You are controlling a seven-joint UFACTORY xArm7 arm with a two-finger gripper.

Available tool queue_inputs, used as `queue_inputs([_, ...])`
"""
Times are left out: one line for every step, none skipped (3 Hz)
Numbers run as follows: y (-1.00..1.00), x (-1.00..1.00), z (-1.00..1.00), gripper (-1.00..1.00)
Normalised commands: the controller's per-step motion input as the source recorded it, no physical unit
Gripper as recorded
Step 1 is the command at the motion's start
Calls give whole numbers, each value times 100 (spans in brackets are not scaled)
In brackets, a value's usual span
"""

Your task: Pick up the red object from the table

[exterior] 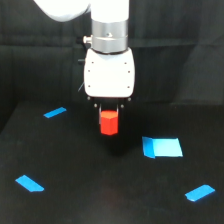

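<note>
Exterior view: white gripper [109, 111] w/ dark fingers pinching the red object [108, 123] by its top, block hanging just under the gripper body, near center of the table [90, 175]. Can't tell if the block's bottom touches the surface. Blue rectangle [162, 147] sits near it on the view's right; blue strips [54, 112] scattered farther off.

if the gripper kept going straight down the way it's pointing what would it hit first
Most likely the bare black table. The gripper points straight down with the red object between its fingers, so the block's underside would land first. The blue rectangle looks off to the exterior view's right, though depth is unclear.
</note>
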Motion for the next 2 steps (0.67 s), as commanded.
queue_inputs([-6,12,97,-94])
queue_inputs([10,19,78,-92])
